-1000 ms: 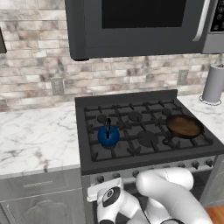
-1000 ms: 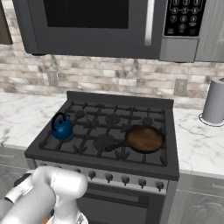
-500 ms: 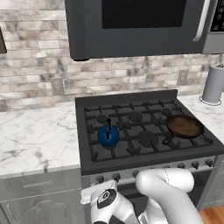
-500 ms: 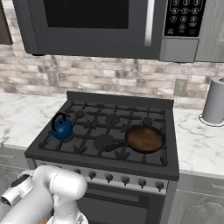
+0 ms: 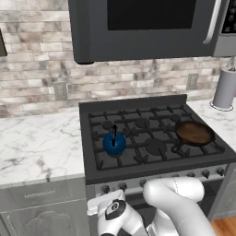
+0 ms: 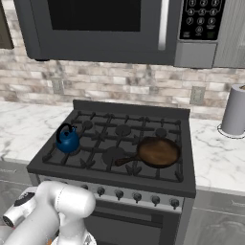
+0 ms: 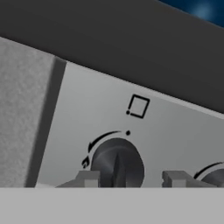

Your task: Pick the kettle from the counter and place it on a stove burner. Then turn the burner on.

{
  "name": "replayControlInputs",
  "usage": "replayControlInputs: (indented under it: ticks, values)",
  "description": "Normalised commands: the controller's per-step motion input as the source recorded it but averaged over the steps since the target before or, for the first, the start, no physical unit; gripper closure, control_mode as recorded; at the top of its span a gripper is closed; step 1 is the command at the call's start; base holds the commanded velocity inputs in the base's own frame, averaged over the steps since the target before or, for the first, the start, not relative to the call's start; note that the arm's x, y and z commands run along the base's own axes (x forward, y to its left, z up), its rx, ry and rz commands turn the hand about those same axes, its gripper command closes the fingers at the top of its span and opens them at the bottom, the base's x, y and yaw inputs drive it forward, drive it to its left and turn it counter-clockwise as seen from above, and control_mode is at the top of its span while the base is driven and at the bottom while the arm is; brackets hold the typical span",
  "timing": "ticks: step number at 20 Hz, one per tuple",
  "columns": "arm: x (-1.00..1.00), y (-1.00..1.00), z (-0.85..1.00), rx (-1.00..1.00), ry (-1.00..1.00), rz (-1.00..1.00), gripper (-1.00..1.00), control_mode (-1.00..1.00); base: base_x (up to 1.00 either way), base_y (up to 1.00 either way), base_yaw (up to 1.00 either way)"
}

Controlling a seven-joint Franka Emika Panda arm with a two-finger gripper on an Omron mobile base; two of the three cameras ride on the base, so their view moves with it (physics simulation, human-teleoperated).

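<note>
We see the microwave [image 5: 152, 27] hanging over the stove [image 5: 152, 138], largest of all, dark and wide against the stone-tiled wall [image 5: 41, 87]. Below it the counter [image 5: 37, 147] runs out to the left of the stove and picks up again on the right, white with grey veins, over grey drawers [image 5: 41, 196].

The stove sits between those two stretches, its black grates covering the whole top. Our white arm [image 5: 177, 203] rises in front of it, bent low toward the front panel [image 7: 175, 135].

On the right counter, far back near the wall, stands a grey cylinder [image 6: 235, 110]. The frying pan [image 6: 158, 152] rests on the near right part of the grates, its handle pointing left toward the middle of the stove.

The kettle [image 5: 114, 143] stands upright on the near left stove burner [image 5: 120, 148], off the counter, with its thin black handle straight up. In the right base view it shows at the left side of the grates [image 6: 68, 139].

Along the front edge runs a row of small knobs [image 6: 119, 195]. In the hand view the gripper [image 7: 133, 178] sits right at one dark knob [image 7: 117, 164], its two fingertips [image 7: 89, 178] spread apart, one on each side of the knob, not closed on it. A small square mark [image 7: 138, 106] sits on the panel above that knob.
</note>
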Motion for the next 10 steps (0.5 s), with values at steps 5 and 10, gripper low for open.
replayControlInputs:
  ticks: [5,10]
  values:
    - [0.0,0.0,0.0,0.0,0.0,0.0,1.0,-1.0,0.0,0.0,0.0]
    - [0.0,0.0,0.0,0.0,0.0,0.0,1.0,-1.0,0.0,0.0,0.0]
